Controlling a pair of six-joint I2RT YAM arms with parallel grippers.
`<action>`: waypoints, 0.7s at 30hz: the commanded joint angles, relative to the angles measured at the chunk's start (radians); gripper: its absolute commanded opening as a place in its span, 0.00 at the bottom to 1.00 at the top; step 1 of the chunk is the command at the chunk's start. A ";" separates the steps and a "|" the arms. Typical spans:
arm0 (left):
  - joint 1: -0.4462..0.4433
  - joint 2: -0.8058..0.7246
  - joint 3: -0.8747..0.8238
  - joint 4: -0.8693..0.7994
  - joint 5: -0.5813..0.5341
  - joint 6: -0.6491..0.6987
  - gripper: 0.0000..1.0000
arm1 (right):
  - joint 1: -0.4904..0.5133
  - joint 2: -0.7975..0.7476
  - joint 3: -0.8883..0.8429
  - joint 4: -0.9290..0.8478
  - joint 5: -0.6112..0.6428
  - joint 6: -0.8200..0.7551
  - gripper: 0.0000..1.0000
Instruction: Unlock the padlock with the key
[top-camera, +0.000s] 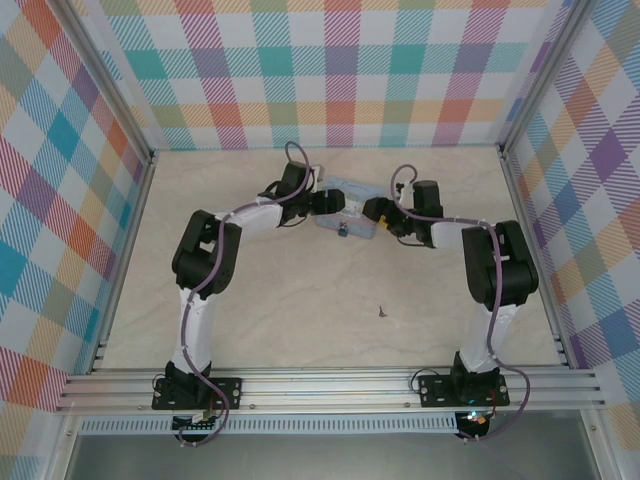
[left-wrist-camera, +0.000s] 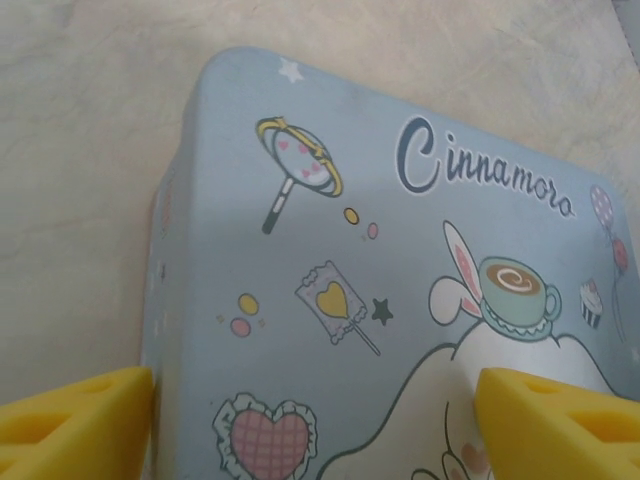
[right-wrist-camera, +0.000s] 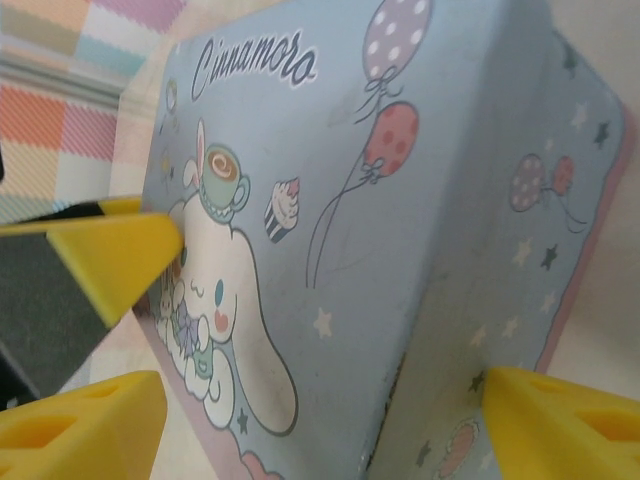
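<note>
On table (top-camera: 300, 300), key (top-camera: 381, 311) tiny, padlock (top-camera: 342, 231) indistinct

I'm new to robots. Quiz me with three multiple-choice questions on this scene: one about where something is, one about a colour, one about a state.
1. Where does the key lie?
A) on the table, apart from the tin
B) on the tin's lid
C) pinched in a gripper

2. What colour are the fingers seen from the wrist cameras?
A) red
B) yellow
C) green

3. How do the jaws of the left gripper stand?
A) shut tight
B) wide open at the tin
C) closed on the key

Answers:
1 A: the key sits alone on the table, touching nothing else.
2 B: both wrist views show yellow fingers.
3 B: one finger is beside the tin's wall and the other is over its lid, far apart.
</note>
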 joint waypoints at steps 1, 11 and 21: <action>-0.030 -0.115 -0.110 0.093 0.077 -0.002 0.81 | 0.099 -0.077 -0.059 0.075 -0.072 -0.011 0.82; -0.033 -0.318 -0.460 0.221 0.082 -0.089 0.81 | 0.254 -0.197 -0.185 0.029 -0.007 -0.023 0.84; -0.014 -0.418 -0.536 0.206 0.024 -0.084 0.92 | 0.277 -0.258 -0.187 -0.116 0.111 -0.086 0.93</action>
